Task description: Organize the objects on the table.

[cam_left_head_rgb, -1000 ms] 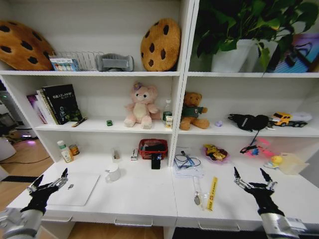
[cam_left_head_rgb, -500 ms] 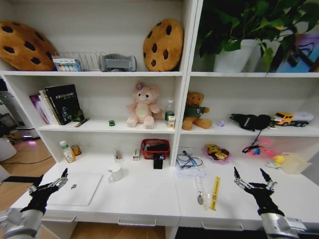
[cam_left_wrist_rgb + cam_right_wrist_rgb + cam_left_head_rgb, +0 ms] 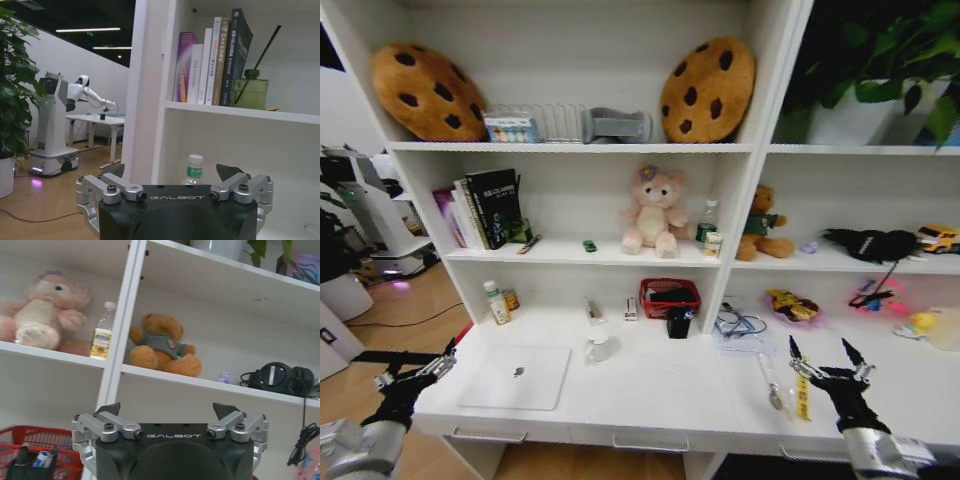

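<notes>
**Desk clutter: handling notes, item by item**

Left tool (image 3: 418, 369): released, fingers spread, held raised off the desk's (image 3: 650, 395) front left corner, grasping nothing. Right tool (image 3: 828, 365): released likewise, hovering over the desk's right part, just beside the yellow strip; empty.

Silver laptop (image 3: 516, 377): closed, flat on the desk's left part. Probably the heaviest item; stiff, smooth, slippery lid. No edge raised for pinching; best slid or taken at a long edge near the desk front.

White mug (image 3: 599, 346): upright, near the desk's middle, behind the laptop's right corner. Rigid, likely ceramic, breakable; rim or wall the likely hold. Handle side not clear.

Yellow strip (image 3: 802, 396): lying flat, pointing front to back, right of centre. Thin, light, probably flexible; pinch across the narrow width.

Slim spoon-like item (image 3: 772, 386): just left of the strip, roughly parallel. Light, unlikely to roll; grip at mid-length.

Small black object (image 3: 679, 322): upright at the shelf divider, in front of the red basket (image 3: 669, 297). Make-up uncertain; sides the apparent hold.

Tiny green toy car (image 3: 589, 245): on the middle shelf, left of the pink plush. Very light, wheels liable to roll.
</notes>
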Controlling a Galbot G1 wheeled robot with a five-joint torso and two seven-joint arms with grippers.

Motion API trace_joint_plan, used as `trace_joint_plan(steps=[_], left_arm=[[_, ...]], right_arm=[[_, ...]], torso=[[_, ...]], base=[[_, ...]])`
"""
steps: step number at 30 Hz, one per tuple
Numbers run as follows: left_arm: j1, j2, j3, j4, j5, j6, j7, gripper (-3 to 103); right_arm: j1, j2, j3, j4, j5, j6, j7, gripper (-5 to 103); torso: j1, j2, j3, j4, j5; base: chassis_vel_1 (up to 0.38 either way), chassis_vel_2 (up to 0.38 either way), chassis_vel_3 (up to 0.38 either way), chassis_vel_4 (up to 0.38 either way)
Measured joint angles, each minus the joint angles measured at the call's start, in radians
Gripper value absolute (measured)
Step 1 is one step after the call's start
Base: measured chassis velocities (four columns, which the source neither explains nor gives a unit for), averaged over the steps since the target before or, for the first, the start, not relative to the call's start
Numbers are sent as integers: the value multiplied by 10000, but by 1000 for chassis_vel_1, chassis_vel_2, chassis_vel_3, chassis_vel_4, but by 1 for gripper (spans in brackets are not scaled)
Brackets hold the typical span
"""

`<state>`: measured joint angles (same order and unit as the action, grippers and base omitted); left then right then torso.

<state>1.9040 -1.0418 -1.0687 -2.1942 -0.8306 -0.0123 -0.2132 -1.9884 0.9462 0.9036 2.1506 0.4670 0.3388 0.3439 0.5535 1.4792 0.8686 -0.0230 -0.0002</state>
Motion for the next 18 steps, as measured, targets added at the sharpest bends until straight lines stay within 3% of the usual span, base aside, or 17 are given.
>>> trace_joint_plan(steps=[8,18], left_arm=[[0,0,-1,1,0,0,-1,100],[0,0,0,0,0,0,-1,100]], right_arm=[[0,-1,0,0,0,0,0,100],[4,-2,1,-3,0,0,3,100]], torso=[[0,0,-1,1,-8],[0,0,1,2,4]], base=[[240,254,-236,-236],[42,47,-39,-55]])
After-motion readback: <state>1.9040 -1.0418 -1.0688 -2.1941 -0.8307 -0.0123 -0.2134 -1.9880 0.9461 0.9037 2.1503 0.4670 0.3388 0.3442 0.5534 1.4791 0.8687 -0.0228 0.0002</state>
